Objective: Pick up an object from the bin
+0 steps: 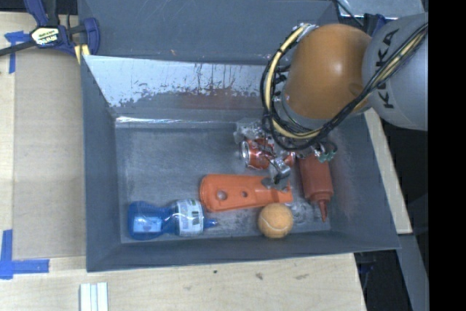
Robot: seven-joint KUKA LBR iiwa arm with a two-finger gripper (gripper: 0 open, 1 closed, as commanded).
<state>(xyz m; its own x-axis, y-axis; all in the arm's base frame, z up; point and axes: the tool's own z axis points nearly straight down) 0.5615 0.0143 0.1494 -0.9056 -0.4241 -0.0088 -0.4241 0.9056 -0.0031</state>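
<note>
My gripper [279,172] hangs low in the right half of the bin, under the arm's orange dome. Its tip is just above the right end of a flat orange plastic piece [237,194] with holes in it. A crumpled red and silver can [255,151] lies right beside the gripper on its left, partly hidden by the arm. To the gripper's right a dark red bottle [316,183] lies with its nozzle pointing to the front. A tan ball [276,221] rests in front of the gripper, against the orange piece.
A blue plastic bottle [164,218] with a white label lies on its side in the front left corner. The back and left of the bin floor hold nothing else.
</note>
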